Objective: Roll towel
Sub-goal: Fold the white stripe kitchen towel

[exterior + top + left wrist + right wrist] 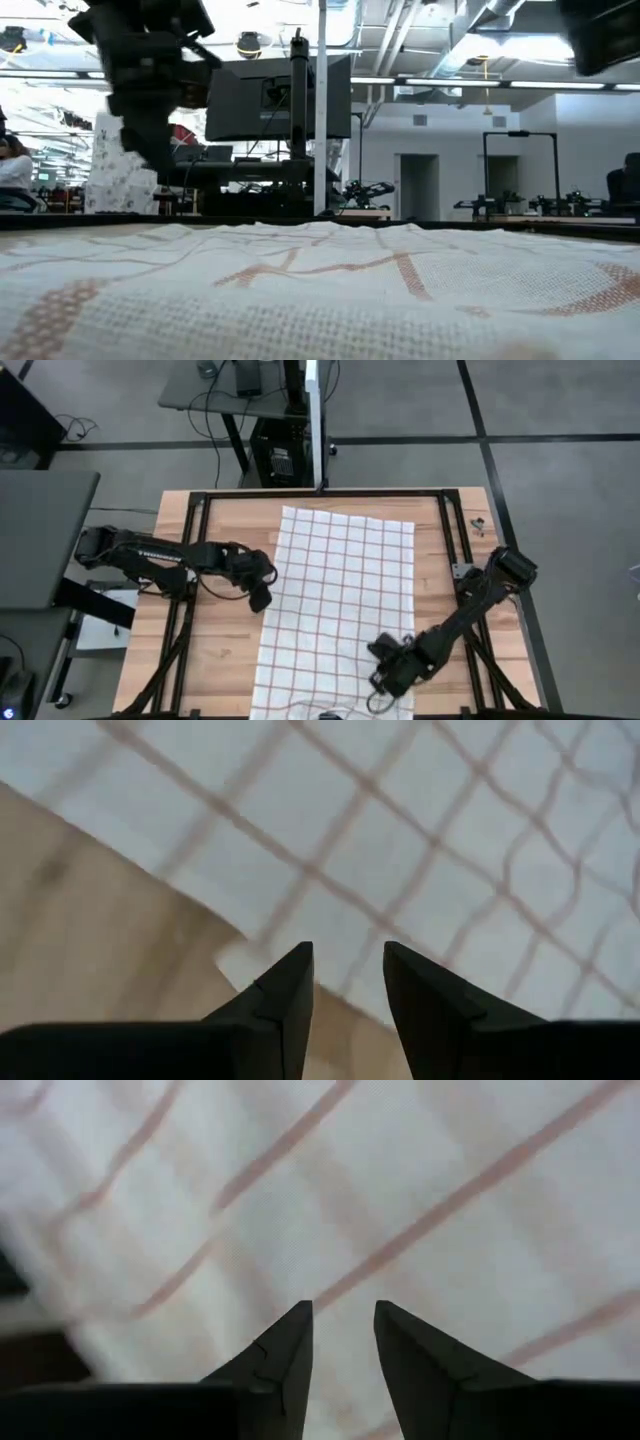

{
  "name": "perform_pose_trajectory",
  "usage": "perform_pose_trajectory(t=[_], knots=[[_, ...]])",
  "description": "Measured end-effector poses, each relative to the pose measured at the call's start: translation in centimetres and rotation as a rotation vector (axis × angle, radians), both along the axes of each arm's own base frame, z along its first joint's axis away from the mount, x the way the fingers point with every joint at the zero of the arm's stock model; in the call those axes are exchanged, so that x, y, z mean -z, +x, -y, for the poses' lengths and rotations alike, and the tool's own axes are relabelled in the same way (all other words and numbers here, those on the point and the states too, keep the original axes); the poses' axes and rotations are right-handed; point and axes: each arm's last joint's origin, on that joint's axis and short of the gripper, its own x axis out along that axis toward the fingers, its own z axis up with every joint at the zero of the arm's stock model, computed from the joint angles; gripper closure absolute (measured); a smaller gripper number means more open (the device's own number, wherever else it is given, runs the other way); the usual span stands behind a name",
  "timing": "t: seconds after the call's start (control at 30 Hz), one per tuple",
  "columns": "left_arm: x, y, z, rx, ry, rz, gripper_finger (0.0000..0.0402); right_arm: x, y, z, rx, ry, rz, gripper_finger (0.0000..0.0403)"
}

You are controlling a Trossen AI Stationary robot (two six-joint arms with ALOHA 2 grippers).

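Note:
The towel, white with a grid of reddish-brown lines, lies spread flat down the middle of the wooden table, from the far part to the near edge. It fills the foreground of the low view. My left gripper is open over the towel's left edge, about halfway along it, with nothing between its fingers. My right gripper is open close over the towel near its near right corner, with nothing between its fingers.
A black frame runs around the table's edges, with rails along the left and right sides. Bare wood lies on either side of the towel. A small dark thing sits at the far right. Desks, monitors and a seated person show beyond the table.

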Motion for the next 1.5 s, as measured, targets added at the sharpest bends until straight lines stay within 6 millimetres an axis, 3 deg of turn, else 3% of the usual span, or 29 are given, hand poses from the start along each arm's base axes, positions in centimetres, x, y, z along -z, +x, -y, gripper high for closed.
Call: perform_pose_trajectory(t=[0.13, 0.43, 0.73, 0.93, 1.13, 1.2, 1.3, 1.5], knots=[[0.7, 1.3, -1.6, 0.003, 0.028, 0.053, 0.0292, -0.4, 0.9, 3.9, 0.070, -0.131, -0.074, 0.0297], [6.7, 4.2, -3.1, -0.003, -0.028, -0.083, 0.0292, 2.0, 2.5, 11.2, 0.070, -0.162, -0.231, 0.0297], [7.9, 4.0, -5.5, -0.155, 0.005, -0.138, 0.0293, 4.8, 2.4, 17.6, -0.031, -0.131, -0.268, 0.0297], [7.8, 2.8, -7.0, -0.245, -0.016, -0.209, 0.0293, 5.1, 3.2, 23.0, -0.129, -0.182, -0.204, 0.0297], [7.9, 2.3, -6.8, -0.307, -0.045, -0.265, 0.0293, 5.0, 3.3, 28.0, -0.172, -0.200, -0.132, 0.0297], [8.0, 2.3, -6.3, -0.325, -0.050, -0.275, 0.0293, 5.0, 3.0, 28.9, -0.180, -0.151, -0.117, 0.0297], [7.8, 2.4, -5.1, -0.330, -0.062, -0.280, 0.0293, 5.0, 2.9, 28.7, -0.194, -0.066, -0.108, 0.0297], [7.0, 2.3, -3.4, -0.352, -0.021, -0.274, 0.0293, 5.1, 3.6, 23.5, -0.302, -0.003, -0.109, 0.0297]])
